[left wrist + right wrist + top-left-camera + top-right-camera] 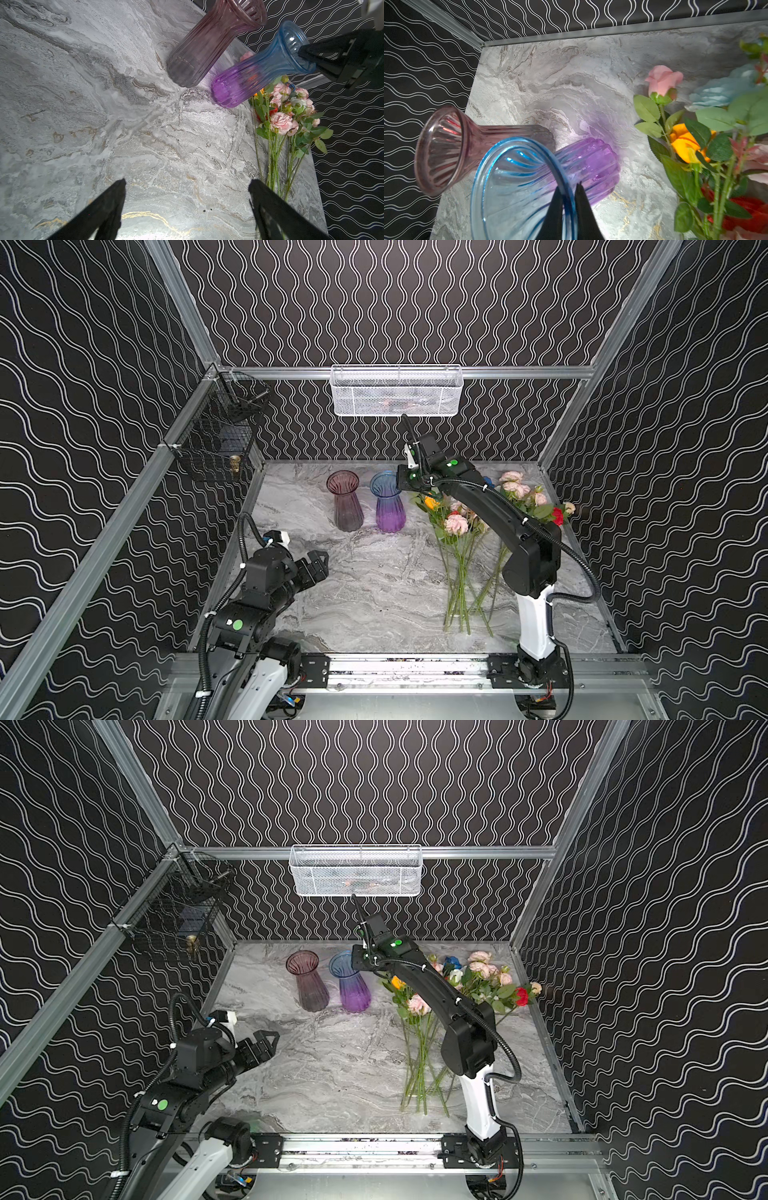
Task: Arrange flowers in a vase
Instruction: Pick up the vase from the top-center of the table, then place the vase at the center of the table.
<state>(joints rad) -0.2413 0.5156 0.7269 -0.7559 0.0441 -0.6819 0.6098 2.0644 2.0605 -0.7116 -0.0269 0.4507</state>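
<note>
Right gripper (569,186) clamps blue vase (517,187) rim, one finger inside; flowers (685,145) beside it. Left gripper (187,182) spread wide, holding nothing, over table (83,104).

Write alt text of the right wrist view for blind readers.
The right claw pinches the rim of the blue-and-purple vase, one finger inside, one outside. A pink vase stands beside it; flowers lie on the marble table.

We count two vases, a mauve vase (347,506) and a blue-purple vase (390,514), two baskets, a white mesh basket (374,398) and a black wire basket (208,448), and one heap of flowers (457,524) at three o'clock.
</note>
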